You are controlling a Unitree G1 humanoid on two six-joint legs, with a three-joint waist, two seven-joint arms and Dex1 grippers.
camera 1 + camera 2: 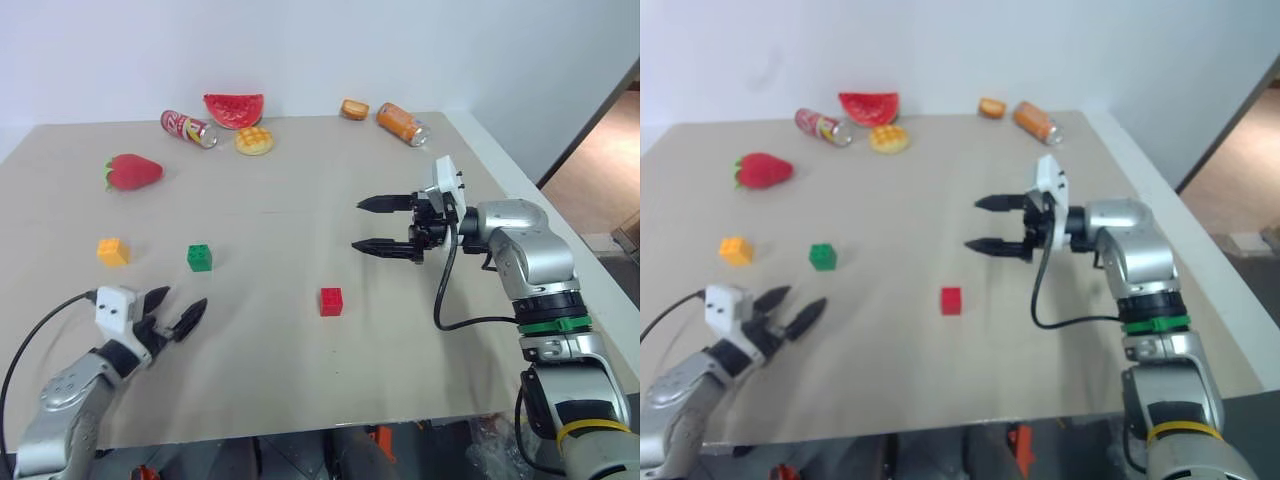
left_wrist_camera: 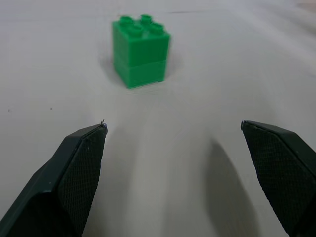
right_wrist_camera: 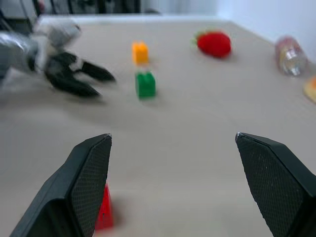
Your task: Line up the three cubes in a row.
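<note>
Your left gripper (image 1: 180, 312) wide open, empty, facing green cube (image 1: 199, 257). Right gripper (image 1: 368, 225) open, empty, above red cube (image 1: 331, 301).

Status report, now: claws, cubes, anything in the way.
Left claw open, low, facing green cube. Right claw open, empty, above table beyond red cube. Orange-yellow cube left of green; red well apart. Nothing between the cubes.

three cubes (image 1: 198, 257), two cans (image 1: 187, 128), one strawberry (image 1: 132, 172), watermelon slice (image 1: 234, 108), perhaps two buns (image 1: 254, 140)
</note>
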